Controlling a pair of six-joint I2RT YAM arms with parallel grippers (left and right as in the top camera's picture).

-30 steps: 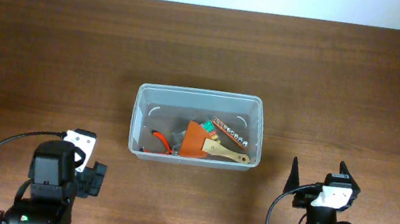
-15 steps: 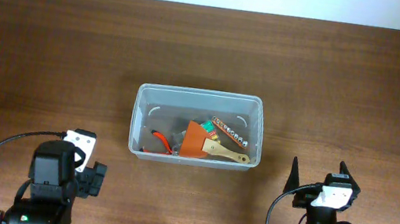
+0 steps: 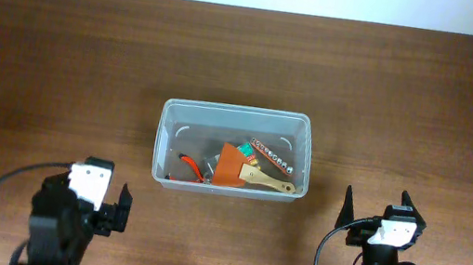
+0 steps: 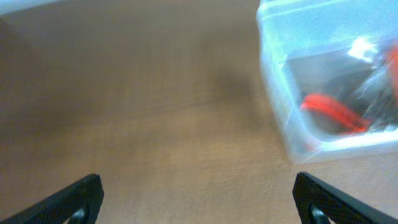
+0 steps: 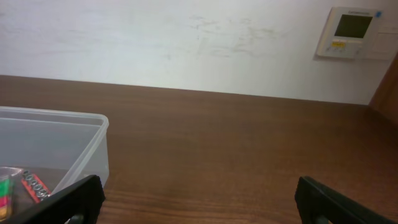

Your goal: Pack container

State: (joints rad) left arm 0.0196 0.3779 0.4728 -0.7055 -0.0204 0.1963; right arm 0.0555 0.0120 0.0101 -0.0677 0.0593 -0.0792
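Observation:
The clear plastic container [image 3: 237,114] stands at the table's middle. It holds an orange scraper [image 3: 229,166], a brush with a wooden handle [image 3: 269,182], a red strip of sockets [image 3: 271,155] and a red-handled tool [image 3: 187,166]. Its corner shows blurred in the left wrist view [image 4: 280,99] and its rim in the right wrist view [image 5: 93,124]. My left gripper [image 3: 107,209] is open and empty at the front left, apart from the container. My right gripper [image 3: 375,208] is open and empty at the front right.
A white wall with a thermostat panel [image 5: 350,32] stands behind the table's far edge. Black cables loop beside both arm bases at the front edge.
The left arm has shifted and turned a little at the front left, its wrist view is blurred with motion. The right arm and the container have not moved.

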